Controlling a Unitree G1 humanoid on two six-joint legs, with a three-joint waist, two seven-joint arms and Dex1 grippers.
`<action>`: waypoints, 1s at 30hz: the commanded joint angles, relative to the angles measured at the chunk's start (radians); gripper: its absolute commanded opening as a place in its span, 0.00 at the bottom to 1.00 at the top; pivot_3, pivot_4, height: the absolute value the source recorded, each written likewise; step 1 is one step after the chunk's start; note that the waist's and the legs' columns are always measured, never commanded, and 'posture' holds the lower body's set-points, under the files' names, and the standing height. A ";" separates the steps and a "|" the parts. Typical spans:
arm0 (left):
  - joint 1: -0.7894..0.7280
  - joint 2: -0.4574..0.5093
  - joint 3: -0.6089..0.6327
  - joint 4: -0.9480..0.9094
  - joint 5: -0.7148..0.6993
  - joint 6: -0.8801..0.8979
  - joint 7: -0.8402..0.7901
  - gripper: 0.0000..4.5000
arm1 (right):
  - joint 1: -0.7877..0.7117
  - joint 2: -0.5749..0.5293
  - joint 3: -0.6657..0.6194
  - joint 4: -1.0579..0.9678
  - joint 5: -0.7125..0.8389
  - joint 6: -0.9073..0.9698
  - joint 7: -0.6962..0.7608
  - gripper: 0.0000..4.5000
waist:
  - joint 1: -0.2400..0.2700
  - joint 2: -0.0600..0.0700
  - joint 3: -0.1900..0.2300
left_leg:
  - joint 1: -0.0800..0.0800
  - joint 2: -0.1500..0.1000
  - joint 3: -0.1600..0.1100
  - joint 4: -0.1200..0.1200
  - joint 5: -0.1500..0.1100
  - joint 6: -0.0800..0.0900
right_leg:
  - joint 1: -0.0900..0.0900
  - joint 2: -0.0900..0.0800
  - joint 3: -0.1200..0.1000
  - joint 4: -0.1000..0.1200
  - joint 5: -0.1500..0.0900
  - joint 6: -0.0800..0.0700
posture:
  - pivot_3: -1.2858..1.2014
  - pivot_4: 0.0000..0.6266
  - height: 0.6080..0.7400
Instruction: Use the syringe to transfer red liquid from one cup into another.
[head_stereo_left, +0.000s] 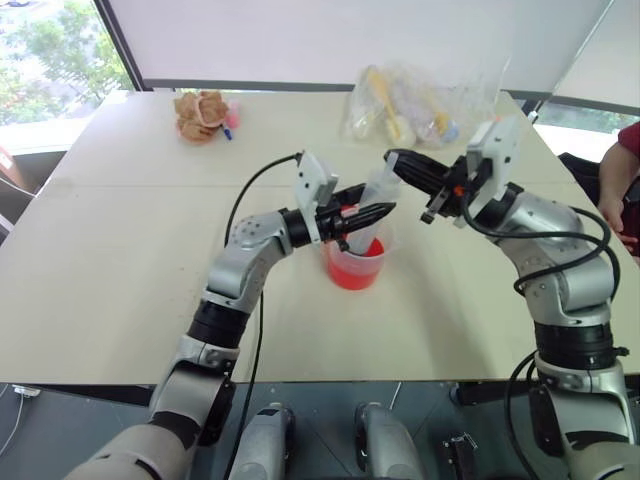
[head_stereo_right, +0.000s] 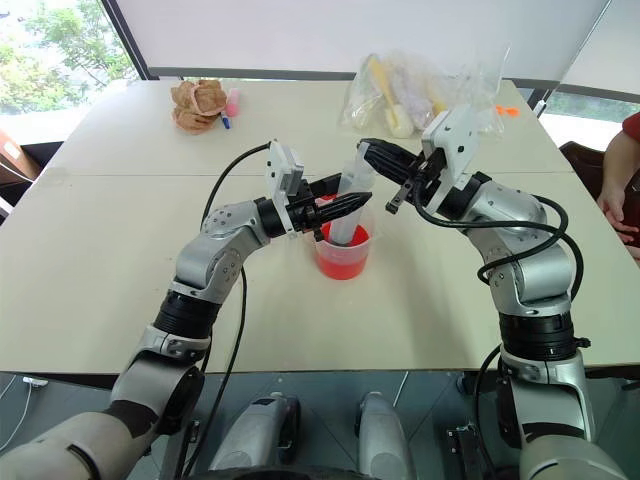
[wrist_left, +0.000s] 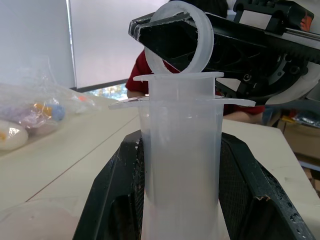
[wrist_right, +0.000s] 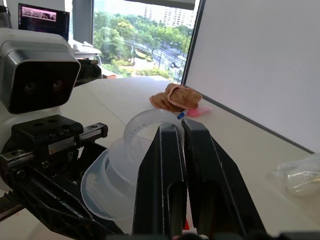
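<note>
You have no text, label, brand, number or sign to read here: nothing legible stands on the syringe (wrist_left: 182, 165), the cup (head_stereo_left: 355, 262) or anything else on the desk (head_stereo_left: 120, 260).

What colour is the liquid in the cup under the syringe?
Bright translucent red liquid, in the clear cup below the syringe; clearest in the right eye view.

This looked like an office or lab room high in a city building. A broad pale table (head_stereo_left: 120, 250) stood by large windows (wrist_right: 140, 45) that gave onto treetops and distant towers, with white roller blinds (head_stereo_left: 350, 40) drawn down. A monitor (wrist_right: 44, 19) glowed by the glass.
</note>
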 joint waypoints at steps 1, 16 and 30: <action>0.030 -0.006 -0.046 -0.027 0.007 0.008 -0.030 0.31 | -0.073 0.004 -0.075 0.000 -0.006 -0.054 -0.052 0.00 | 0.000 0.000 0.000 | 0.000 0.000 0.000 0.000 0.000 0.000 | 0.000 0.000 0.000 0.000 0.000 0.000 | 0.52 0.24 0.98; 0.054 -0.001 -0.065 -0.022 0.013 0.009 -0.033 0.31 | -0.116 0.001 -0.109 0.028 -0.004 -0.048 -0.091 0.00 | 0.000 0.000 0.000 | 0.000 0.000 0.000 0.000 0.000 0.000 | 0.000 0.000 0.000 0.000 0.000 0.000 | 0.52 0.24 0.98; 0.020 -0.013 -0.027 -0.001 0.000 0.017 -0.013 0.31 | -0.026 -0.017 -0.169 -0.045 0.074 0.031 -0.094 0.66 | 0.003 0.000 0.000 | 0.000 0.000 0.000 0.000 0.000 0.000 | 0.000 0.000 0.000 0.000 0.000 0.000 | 0.52 0.24 0.98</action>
